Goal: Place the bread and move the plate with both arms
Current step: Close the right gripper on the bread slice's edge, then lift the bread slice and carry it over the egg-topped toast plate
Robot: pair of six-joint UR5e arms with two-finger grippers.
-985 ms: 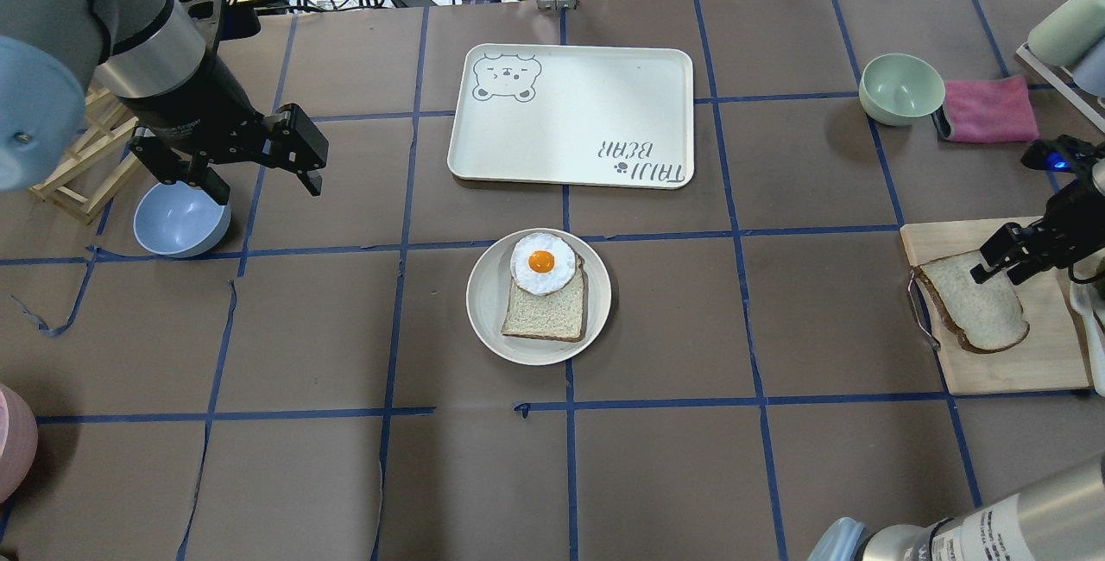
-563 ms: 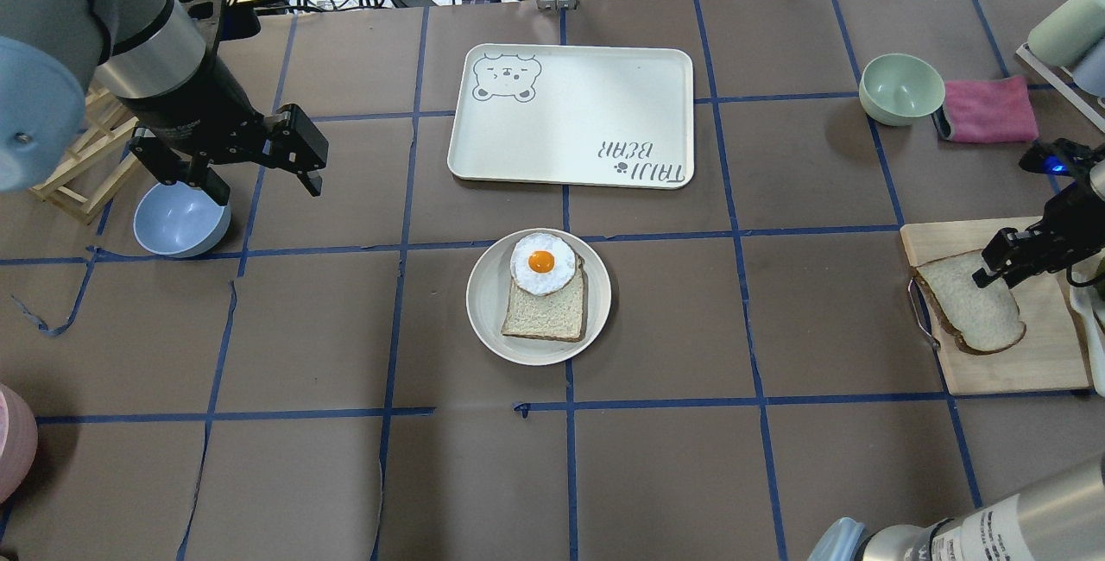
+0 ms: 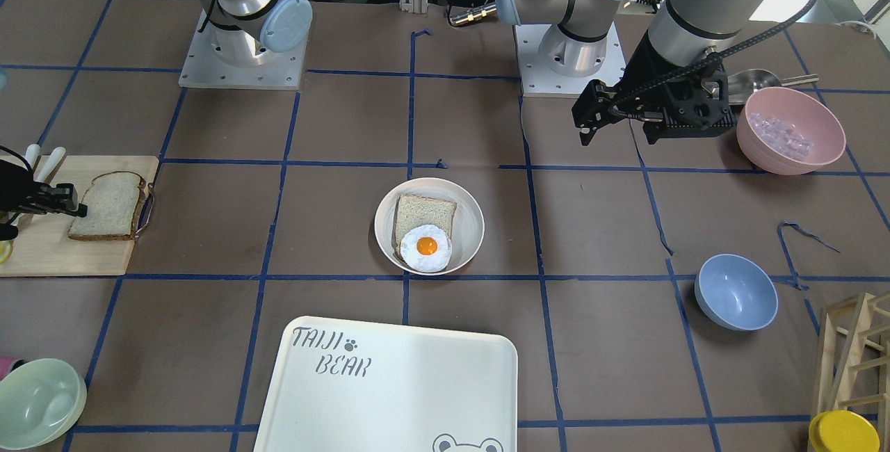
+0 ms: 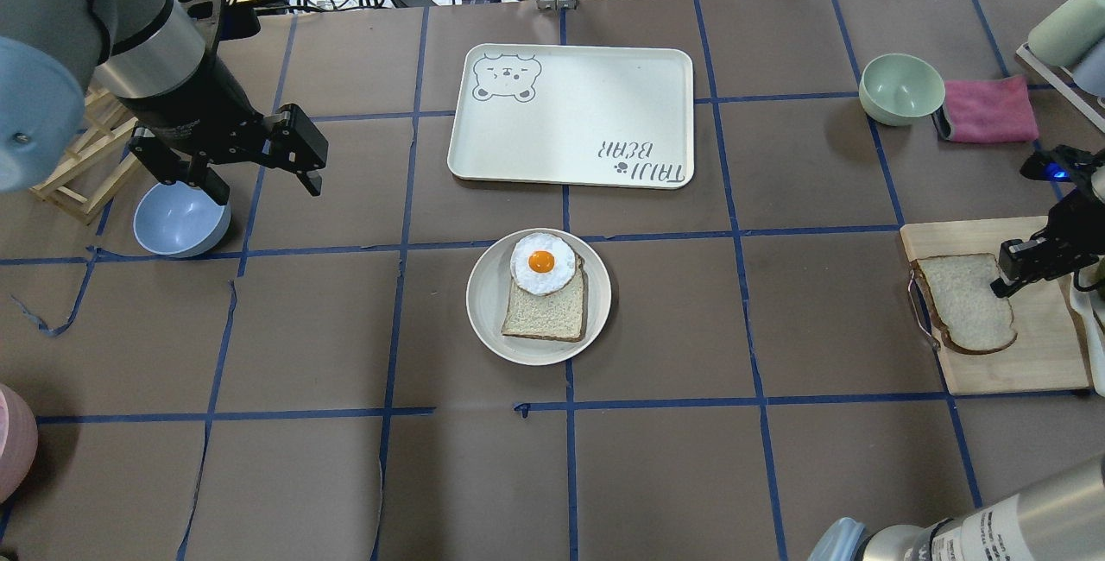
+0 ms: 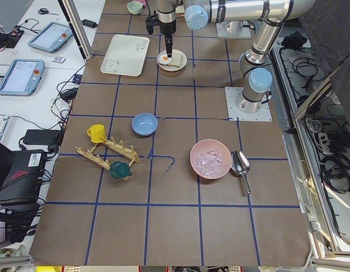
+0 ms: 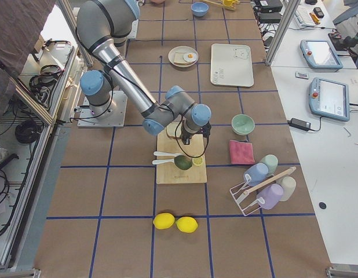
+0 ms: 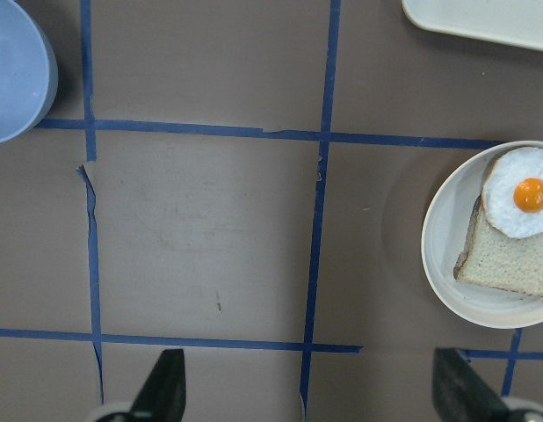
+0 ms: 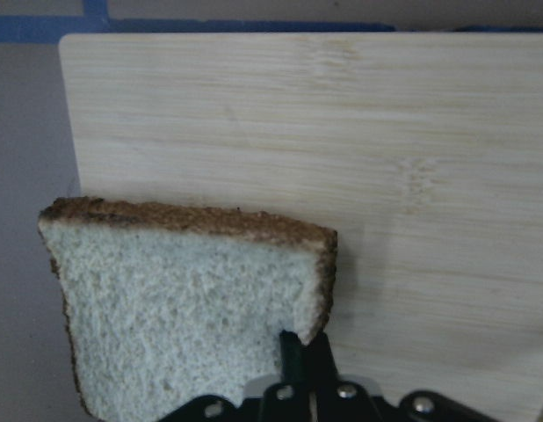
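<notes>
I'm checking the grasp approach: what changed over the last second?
The right gripper slid to the robot's right, from over the bread to its edge; the bread turned slightly. The left gripper, plate and egg stayed put.

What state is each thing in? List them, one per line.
bread: edge pinched, over the cutting board
right pincer: shut on the bread
left pincer: open, holding nothing
plate: holds a squarer slice and fried egg

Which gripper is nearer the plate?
Left. The left gripper hovers off the plate's left side. The right gripper is farther away, at the bread on the board.
</notes>
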